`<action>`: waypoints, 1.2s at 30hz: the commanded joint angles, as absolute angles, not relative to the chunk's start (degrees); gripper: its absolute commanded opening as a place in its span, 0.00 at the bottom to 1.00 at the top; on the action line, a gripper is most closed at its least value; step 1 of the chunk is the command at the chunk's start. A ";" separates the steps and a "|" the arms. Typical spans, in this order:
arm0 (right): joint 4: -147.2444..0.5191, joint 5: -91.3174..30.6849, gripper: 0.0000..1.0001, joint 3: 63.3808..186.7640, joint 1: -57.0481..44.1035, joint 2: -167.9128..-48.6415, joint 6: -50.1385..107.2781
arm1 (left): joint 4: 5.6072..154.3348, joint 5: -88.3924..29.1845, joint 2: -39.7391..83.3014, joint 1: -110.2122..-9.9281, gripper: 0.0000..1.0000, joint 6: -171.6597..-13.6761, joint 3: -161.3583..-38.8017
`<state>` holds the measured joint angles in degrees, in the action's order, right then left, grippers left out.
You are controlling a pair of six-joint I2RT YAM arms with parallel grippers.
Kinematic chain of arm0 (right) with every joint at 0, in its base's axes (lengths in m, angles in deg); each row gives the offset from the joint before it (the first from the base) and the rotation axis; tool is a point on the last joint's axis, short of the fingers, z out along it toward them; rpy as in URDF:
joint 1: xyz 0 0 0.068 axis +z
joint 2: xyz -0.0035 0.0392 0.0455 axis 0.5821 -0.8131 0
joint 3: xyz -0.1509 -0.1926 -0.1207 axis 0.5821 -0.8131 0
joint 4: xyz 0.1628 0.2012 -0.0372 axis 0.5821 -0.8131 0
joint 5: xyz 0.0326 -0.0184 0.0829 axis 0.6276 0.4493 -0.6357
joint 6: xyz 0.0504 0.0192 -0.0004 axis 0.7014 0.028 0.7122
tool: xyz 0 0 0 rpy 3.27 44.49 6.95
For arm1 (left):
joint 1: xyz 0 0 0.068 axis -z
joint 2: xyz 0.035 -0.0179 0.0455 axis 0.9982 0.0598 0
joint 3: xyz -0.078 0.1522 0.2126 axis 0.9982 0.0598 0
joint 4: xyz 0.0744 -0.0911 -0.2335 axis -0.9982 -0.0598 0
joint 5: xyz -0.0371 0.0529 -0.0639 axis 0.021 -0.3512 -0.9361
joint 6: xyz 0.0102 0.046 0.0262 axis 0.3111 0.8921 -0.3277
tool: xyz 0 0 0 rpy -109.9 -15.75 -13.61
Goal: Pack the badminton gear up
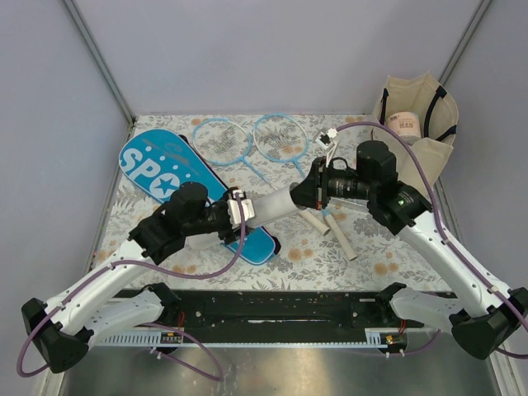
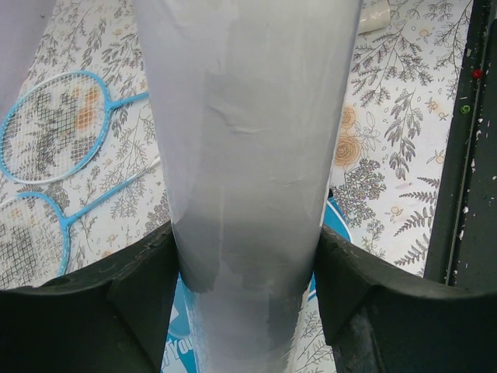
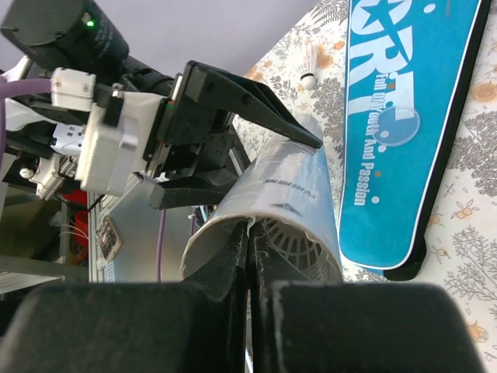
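My left gripper is shut on the white tube, one jaw pressing each side, and holds it tilted above the table. The right gripper is shut at the tube's open mouth, pinching the edge of a white mesh-skirted shuttlecock that sits just inside. Under the tube lies the blue "SPORT" cover. Two light-blue rackets lie at the back, their white handles reaching under the right arm.
Another small white shuttlecock rests on the floral cloth near the blue cover. A beige tote with black handles stands at the back right with a pale roll inside. A black rail runs along the near edge.
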<state>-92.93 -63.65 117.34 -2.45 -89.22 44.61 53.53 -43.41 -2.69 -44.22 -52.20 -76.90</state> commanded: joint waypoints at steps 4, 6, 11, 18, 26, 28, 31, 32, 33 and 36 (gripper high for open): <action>-82.62 -59.59 0.04 114.39 0.96 -91.44 49.61 | 58.44 -44.81 -3.44 -43.85 0.46 -52.44 -80.56; -82.35 -58.98 0.07 114.39 1.23 -92.06 50.23 | 58.62 -44.89 -3.26 -43.85 0.46 -52.52 -80.29; -86.47 -54.77 0.27 115.09 1.31 -90.57 49.88 | 58.71 -43.67 -2.91 -43.77 0.46 -52.96 -80.38; -99.91 -44.40 0.73 122.21 1.23 -84.86 43.04 | 58.88 -40.86 -3.44 -43.85 0.45 -55.94 -78.63; -91.60 -39.81 0.98 116.16 1.23 -75.99 43.02 | 63.70 -38.13 -3.70 -43.77 0.44 -69.72 -80.29; -87.37 -38.94 0.98 112.91 1.23 -73.18 43.02 | 66.17 -39.00 -3.88 -43.85 0.43 -74.56 -80.99; -81.40 -41.21 0.98 108.34 1.23 -70.80 42.41 | 72.83 -40.67 -4.67 -43.85 0.43 -84.39 -81.09; -79.29 -43.22 0.98 106.85 1.23 -70.53 42.32 | 75.73 -41.29 -5.02 -43.85 0.43 -88.17 -80.82; -77.27 -45.42 0.98 105.35 1.23 -70.35 42.23 | 77.58 -41.64 -5.37 -43.77 0.43 -91.08 -80.47; -73.39 -50.96 0.98 102.10 1.14 -71.14 42.58 | 86.98 -40.42 -6.86 -43.85 0.43 -99.26 -78.72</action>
